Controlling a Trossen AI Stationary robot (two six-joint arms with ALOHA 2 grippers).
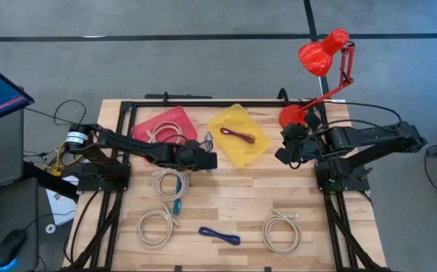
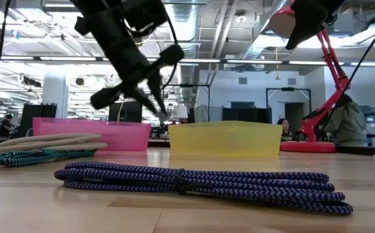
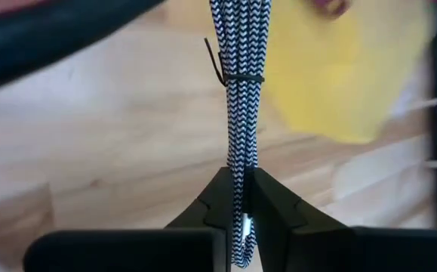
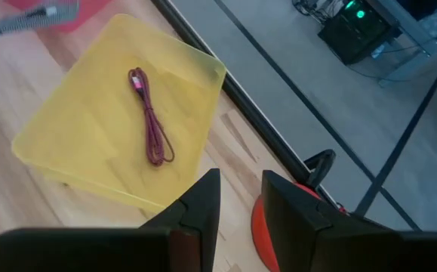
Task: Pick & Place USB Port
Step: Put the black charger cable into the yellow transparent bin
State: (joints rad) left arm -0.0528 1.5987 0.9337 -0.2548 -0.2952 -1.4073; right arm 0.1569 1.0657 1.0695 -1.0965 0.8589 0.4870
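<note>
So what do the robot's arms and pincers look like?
Both arms are dark, nearly black, built from chunky jointed segments on black frames bolted to the wooden table. The left arm has a silvery ring with a blue stripe and yellow wires near its base. The right arm trails a thin black cable. Each pincer, left pincer and right pincer, has two flat black wedge-shaped fingers.

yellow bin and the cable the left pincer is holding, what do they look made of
Yellow bin: looks like thin translucent plastic, smooth and slightly glossy; the wood shows faintly through its walls. Black-and-white cable clamped in the left pincer: apparently a woven fabric sheath, judging by the herringbone braid, bundled with a thin dark tie, possibly wire.
</note>
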